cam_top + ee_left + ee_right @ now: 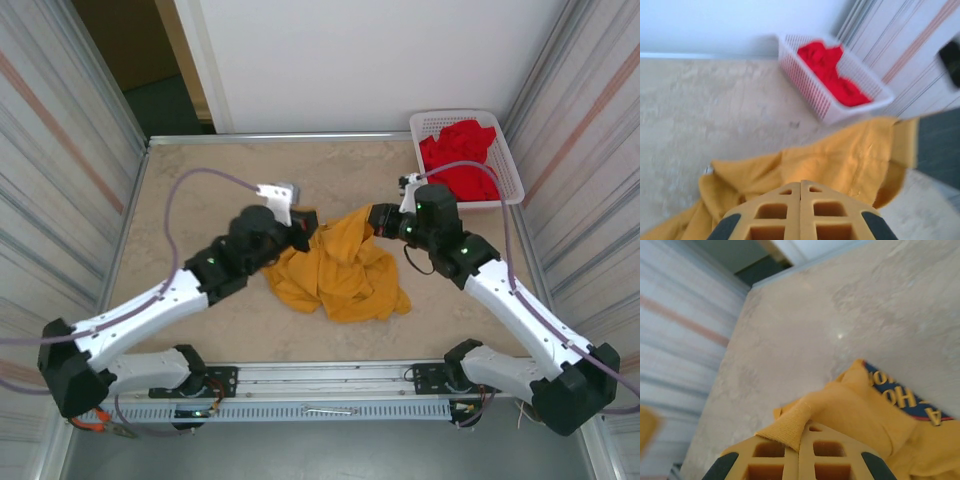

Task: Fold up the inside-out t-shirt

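Note:
The inside-out t-shirt (340,270) is a mustard-yellow heap in the middle of the table. My left gripper (306,228) sits at its upper left edge. In the left wrist view its fingers (801,183) are pressed together, tips against the cloth (840,160); the nip itself is hidden beneath them. My right gripper (372,220) is at the heap's upper right edge. It is shut (807,425) on a ribbed hem strip (787,427) of the t-shirt (865,415), which drapes over one finger. A blue printed patch (905,397) shows on a fold beyond.
A white basket (510,150) holding red garments (458,155) stands at the back right corner, also ahead of the left gripper as the basket (810,85). Bare table (200,180) lies to the left and behind. Striped walls close both sides.

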Robot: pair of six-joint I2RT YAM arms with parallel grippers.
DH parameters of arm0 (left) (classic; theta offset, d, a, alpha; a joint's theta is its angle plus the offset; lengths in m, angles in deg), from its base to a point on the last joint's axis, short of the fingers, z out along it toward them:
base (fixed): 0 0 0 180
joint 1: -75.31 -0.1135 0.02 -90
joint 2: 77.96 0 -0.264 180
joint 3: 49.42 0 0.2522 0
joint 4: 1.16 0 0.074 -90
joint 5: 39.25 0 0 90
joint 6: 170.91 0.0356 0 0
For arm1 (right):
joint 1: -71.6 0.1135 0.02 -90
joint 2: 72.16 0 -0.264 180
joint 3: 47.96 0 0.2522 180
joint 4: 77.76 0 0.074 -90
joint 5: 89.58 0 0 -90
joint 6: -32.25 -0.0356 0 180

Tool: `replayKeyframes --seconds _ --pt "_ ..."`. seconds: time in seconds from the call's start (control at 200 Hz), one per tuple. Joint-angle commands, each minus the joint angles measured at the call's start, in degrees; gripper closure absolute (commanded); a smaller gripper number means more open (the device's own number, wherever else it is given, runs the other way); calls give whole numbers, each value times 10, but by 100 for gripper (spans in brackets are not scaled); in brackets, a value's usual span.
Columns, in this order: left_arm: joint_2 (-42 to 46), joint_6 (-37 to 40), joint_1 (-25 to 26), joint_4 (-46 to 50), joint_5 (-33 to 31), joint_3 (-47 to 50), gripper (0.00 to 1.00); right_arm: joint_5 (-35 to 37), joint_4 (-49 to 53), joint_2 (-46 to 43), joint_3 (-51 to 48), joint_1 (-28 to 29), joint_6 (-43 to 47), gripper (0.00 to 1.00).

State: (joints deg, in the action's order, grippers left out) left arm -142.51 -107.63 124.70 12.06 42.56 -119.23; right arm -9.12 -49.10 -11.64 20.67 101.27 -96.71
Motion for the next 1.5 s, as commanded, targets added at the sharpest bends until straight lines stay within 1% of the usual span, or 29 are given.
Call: replayKeyframes --seconds 0.0,0.01,0.025,0.085,0.165,0.19,0.24,0.311,0.416,0.496,0.576,0.666,0.771,0.907,0.937,0.972,1.052,1.087,1.232,1.277,1.358,1.413,1.443,1.493 --pt "15 24 -12 47 101 -65 100 -29 13 -1 54 -8 -1 100" --pt "13 28 -11 52 105 -69 100 -30 14 0 56 -8 0 100" --pt "9 31 -11 58 109 -73 97 -32 15 1 60 -8 1 100" --pt "-4 37 -1 65 103 -74 80 -39 20 6 69 -8 3 100" --pt "-21 44 22 49 81 -53 58 -45 20 8 72 -4 2 100" --pt "-26 50 32 46 67 -48 54 -47 19 7 73 -2 2 100" --pt "-39 54 47 38 44 -39 49 -44 22 5 72 6 1 100" --pt "-56 52 66 18 32 -24 47 -33 26 2 71 23 1 100" --pt "-68 44 100 -18 4 -1 46 -10 30 1 71 56 1 100" --pt "-69 39 128 -44 -38 17 46 5 32 4 72 82 1 100" --pt "-66 27 153 -48 -102 31 45 17 32 7 73 102 2 100" --pt "-59 6 156 -60 -138 56 45 26 29 12 73 120 3 100" --pt "-58 3 156 -60 -159 64 44 34 26 16 74 136 3 100" --pt "-68 -2 152 -50 -171 60 45 40 22 21 74 152 1 100" --pt "-68 -5 152 -43 -179 58 46 42 22 22 75 155 2 100" --pt "-67 -9 151 -36 -186 57 49 44 22 22 76 159 2 100" --pt "-59 -13 146 -31 -192 67 60 51 25 22 75 161 4 100" --pt "-55 -15 144 -29 -193 72 66 56 27 21 75 162 6 100" --pt "-23 -12 128 -9 -179 95 100 82 39 14 73 151 10 100" --pt "-7 -6 121 -4 -166 102 100 89 44 14 73 143 10 100" --pt "28 6 95 -6 -110 107 100 94 52 16 69 125 10 100" --pt "54 15 69 -18 -42 106 100 94 54 19 65 109 10 100" --pt "66 15 49 -23 11 103 100 92 53 23 62 101 10 100" --pt "82 10 17 -45 120 95 100 94 55 28 61 91 10 100"
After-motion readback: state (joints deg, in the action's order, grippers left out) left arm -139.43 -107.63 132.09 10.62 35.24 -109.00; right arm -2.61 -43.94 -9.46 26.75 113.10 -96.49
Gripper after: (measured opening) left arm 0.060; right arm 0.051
